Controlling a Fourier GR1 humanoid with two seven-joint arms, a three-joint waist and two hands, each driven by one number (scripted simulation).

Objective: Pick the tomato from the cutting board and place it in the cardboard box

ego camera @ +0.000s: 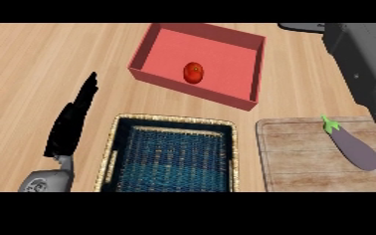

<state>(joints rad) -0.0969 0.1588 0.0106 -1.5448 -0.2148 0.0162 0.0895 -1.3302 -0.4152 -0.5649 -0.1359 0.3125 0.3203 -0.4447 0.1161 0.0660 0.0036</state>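
Head view — tomato [194, 72] in box [250, 78]; left hand [70, 122] flat beside basket [115, 138]

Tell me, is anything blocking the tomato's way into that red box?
Nothing visible does: the tomato already lies inside the red box, on its floor. The eggplant remains on the cutting board. The left hand rests open at the view's left, beside the wicker basket.

Light wood counter [51, 55], grey appliance [356, 50] top-rt
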